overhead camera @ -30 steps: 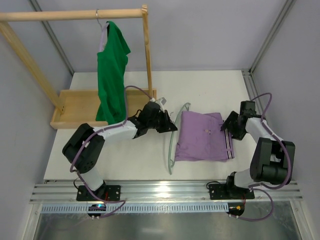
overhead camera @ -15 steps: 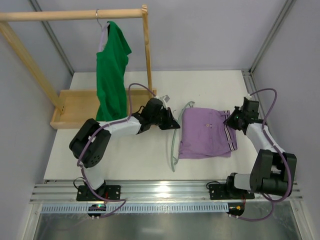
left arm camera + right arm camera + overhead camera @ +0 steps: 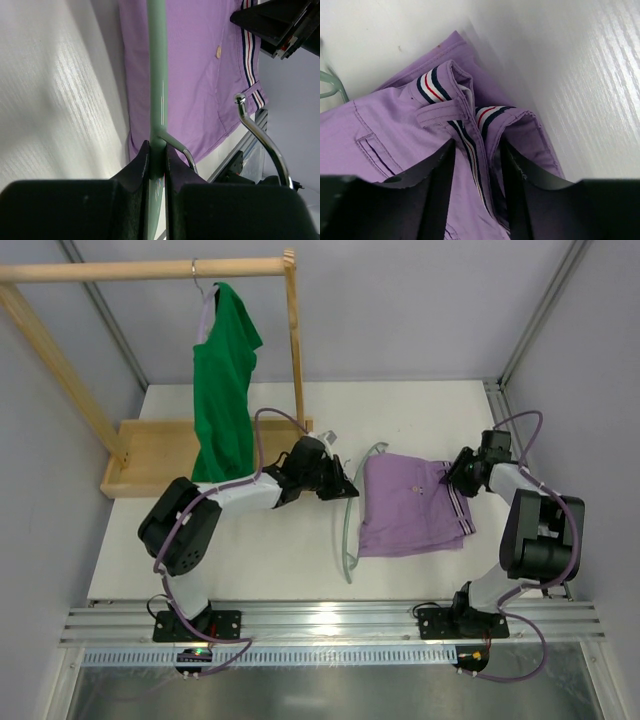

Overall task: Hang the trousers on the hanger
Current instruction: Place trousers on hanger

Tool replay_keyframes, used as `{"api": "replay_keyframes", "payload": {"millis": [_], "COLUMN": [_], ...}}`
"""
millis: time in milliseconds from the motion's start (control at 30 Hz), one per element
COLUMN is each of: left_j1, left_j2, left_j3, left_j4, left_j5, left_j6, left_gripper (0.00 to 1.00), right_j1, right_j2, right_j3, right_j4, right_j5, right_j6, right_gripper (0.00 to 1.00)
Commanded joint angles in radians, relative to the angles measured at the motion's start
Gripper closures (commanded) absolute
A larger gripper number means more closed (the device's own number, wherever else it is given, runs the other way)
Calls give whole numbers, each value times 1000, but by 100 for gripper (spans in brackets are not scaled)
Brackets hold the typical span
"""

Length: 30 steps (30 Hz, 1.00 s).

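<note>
Step in hand (judged): take hold of the trousers at the waist end so the leg end can be fed through the hanger loop.

- Table [image 3: 420,410]: the trousers [image 3: 405,510] lie folded flat on its right half, in front of the right arm. Best slid low across the surface, since a lift would likely let the fold sag open.
- Hanger [image 3: 342,530]: lies just at the trousers' left edge. Whether it touches the cloth, I cannot tell. It should be held level and steady, with the loop facing the cloth.
- Left gripper [image 3: 157,150]: clenched on the hanger's thin bar. No regrip looks needed.
- Right gripper [image 3: 475,150]: jaws apart, one finger on each side of the waistband [image 3: 465,135], nothing pinched. It should go deeper before closing, to catch every layer rather than just the top flap.

Orientation:
- Trousers: long axis runs left to right across the table. The waistband faces the right arm, and the folded leg end points at the hanger.
- Hanger: long axis runs near to far, crosswise to the trousers.
</note>
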Motion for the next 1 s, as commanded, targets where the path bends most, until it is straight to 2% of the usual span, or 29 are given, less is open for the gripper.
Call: {"api": "replay_keyframes", "payload": {"millis": [0, 167, 300, 400, 433, 533, 567, 667, 767, 867, 967], "left_j1": [0, 0, -1, 0, 0, -1, -1, -4, -9, -12, -14], "left_j2": [58, 50, 39, 29, 25, 30, 33, 27, 4, -1, 6], "left_j3": [-64, -67, -79, -110, -116, -126, -126, -118, -132, -136, -144], "left_j4": [-227, -197, -174, -90, -71, 7, 13, -12, -54, -109, -111], "left_j5": [-87, -116, -160, -168, -167, -168, -180, -234, -343, -415, -424], "left_j6": [4, -70, -143, -212, -256, -339, -361, -415, -468, -491, -522], "left_gripper": [99, 100, 100, 100, 100, 100, 99, 99, 100, 100, 100], "right_j1": [-6, 6, 64, 93, 96, 121, 121, 107, 74, 72, 70], "right_j2": [-69, -262, -327, -299, -281, -214, -124, 24, 89, 63, 46], "right_j3": [53, 35, 67, 95, 81, 9, -2, -46, -118, -184, -164], "right_j4": [-116, -224, -172, -138, -88, 142, 202, 300, 397, 434, 365], "right_j5": [89, 120, 2, -70, -163, -306, -363, -318, -327, -303, -232], "right_j6": [-20, -10, 16, 28, 48, 71, 83, 92, 132, 164, 172], "right_gripper": [52, 49, 49, 49, 48, 49, 48, 49, 49, 49, 49]}}
